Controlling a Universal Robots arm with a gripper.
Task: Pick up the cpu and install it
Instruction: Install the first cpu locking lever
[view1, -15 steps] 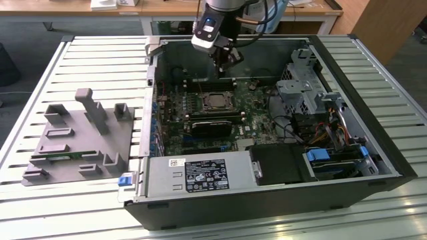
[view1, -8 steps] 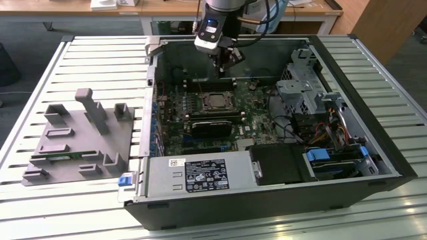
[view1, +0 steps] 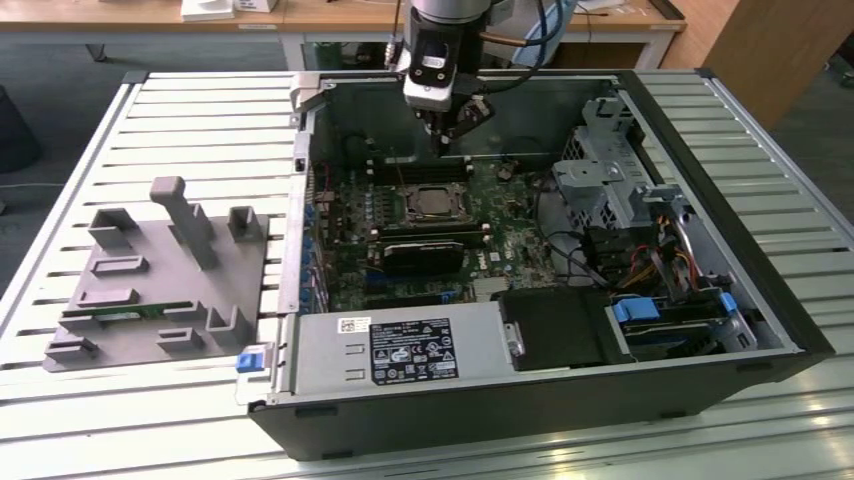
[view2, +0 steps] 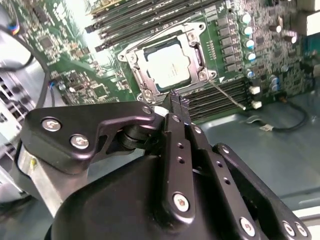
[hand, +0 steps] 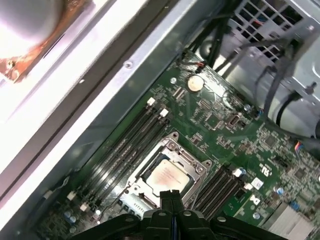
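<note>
The cpu (view1: 430, 203) lies flat in its socket (view2: 137, 70) on the motherboard (view1: 514, 215), silvery top up, inside the open computer case (view1: 534, 415), which lies on its side on a slatted table (view1: 200, 110). In the exterior view it sits toward the far middle of the board, just beyond the black heatsink (view1: 424, 255).

The gripper (view1: 447, 138) hangs over the far part of the board, above and a little beyond the cpu, apart from it. In both wrist views its fingers (view2: 175, 135) are pressed together, with only a thin seam between them, and pinch nothing. In the first wrist view the fingertips (hand: 166, 200) cover one edge of the cpu (hand: 170, 176). In the second wrist view the gripper (view2: 177, 102) ends just beside the socket frame, and its dark body hides the case floor behind it, while the cpu (view2: 167, 67) glares white. A thin wire lever (view2: 227, 95) sticks out from the socket at an angle. Whether the socket's frame is clamped down cannot be told.

On the exterior view's left, well apart from the case, a grey tray (view1: 147, 290) holds a green memory stick (view1: 127, 313), partly hidden by the tray's posts. The arm is cut off at the far edge of the exterior view.
</note>
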